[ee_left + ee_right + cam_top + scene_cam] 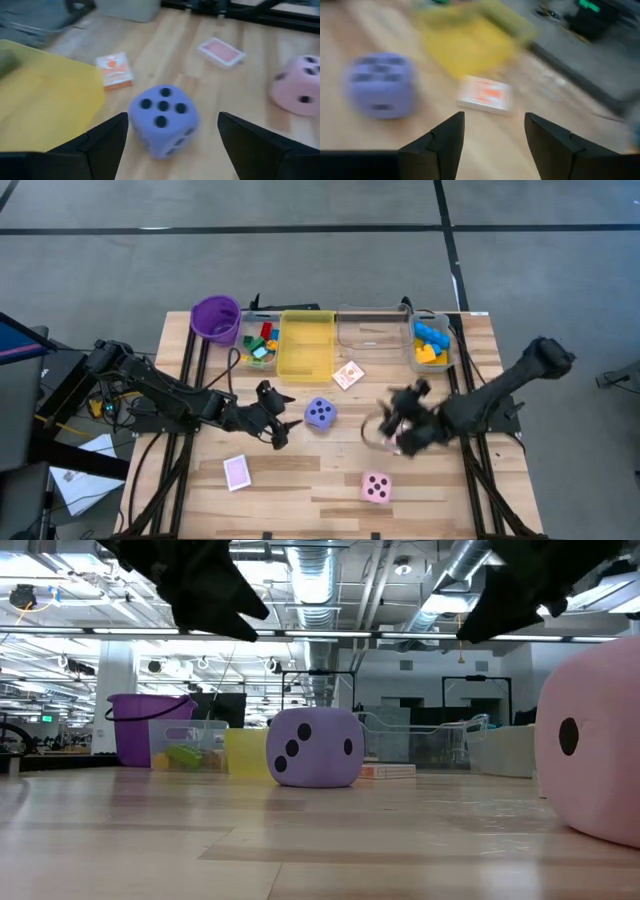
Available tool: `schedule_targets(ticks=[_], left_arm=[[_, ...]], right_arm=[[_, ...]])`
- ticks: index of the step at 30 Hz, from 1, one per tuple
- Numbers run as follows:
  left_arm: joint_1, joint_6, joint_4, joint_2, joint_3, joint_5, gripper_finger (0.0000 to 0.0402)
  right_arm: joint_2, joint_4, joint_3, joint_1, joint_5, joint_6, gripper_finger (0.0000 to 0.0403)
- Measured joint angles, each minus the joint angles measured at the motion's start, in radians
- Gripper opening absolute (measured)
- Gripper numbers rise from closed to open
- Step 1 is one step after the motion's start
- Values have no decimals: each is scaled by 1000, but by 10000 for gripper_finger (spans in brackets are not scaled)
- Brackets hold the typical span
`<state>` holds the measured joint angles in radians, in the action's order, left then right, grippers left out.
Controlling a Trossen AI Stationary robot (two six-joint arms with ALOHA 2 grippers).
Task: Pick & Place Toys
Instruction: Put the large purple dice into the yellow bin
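From above: purple die point(320, 414) on the table point(300, 480), just beside left hand point(278, 423), nearer than right hand point(400, 423). Left wrist: die straight ahead between fingers point(105, 142) standing apart. Right wrist: fingers point(445, 140) apart, nothing held.

Even, bright overhead light covers the table point(330, 480), shadows soft and short. In the low view, ceiling strip lamps glare at upper left and the arms hang as black silhouettes against them; the pink die point(595, 740) at right edge is softly out of focus. The right wrist view is heavily motion-smeared, purple die point(379, 85) included; the left wrist view blurs toward its upper edge
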<state>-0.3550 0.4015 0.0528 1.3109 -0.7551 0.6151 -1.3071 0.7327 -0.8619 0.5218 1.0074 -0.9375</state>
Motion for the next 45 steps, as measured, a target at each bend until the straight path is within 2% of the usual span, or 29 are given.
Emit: schedule_targets(ticks=[6,9,13,17,22,25,32,39,45], left_arm=[[-13,1,-52,0,0,-188,301],[-45,-1,-52,0,0,-213,301],[-95,-1,-50,0,0,-213,301],[-136,-2,-51,0,0,-202,301],[-155,-1,-53,0,0,-62,301],[-154,1,-54,0,0,-4,301],[-149,3,-57,0,0,88,301],[-116,3,-63,0,0,95,301],[-46,3,-77,0,0,95,301]], right_arm=[[-233,-417,-1,164,64,2,184],[-338,-595,-1,199,64,4,179],[-458,-805,-1,217,64,22,176],[-544,-1034,-1,211,64,172,177],[-578,-1237,-2,196,65,359,176],[-580,-1284,-1,194,65,422,176],[-579,-1294,-1,195,64,417,177],[-579,-1295,-1,194,63,414,177],[-579,-1294,-1,186,39,414,175]])
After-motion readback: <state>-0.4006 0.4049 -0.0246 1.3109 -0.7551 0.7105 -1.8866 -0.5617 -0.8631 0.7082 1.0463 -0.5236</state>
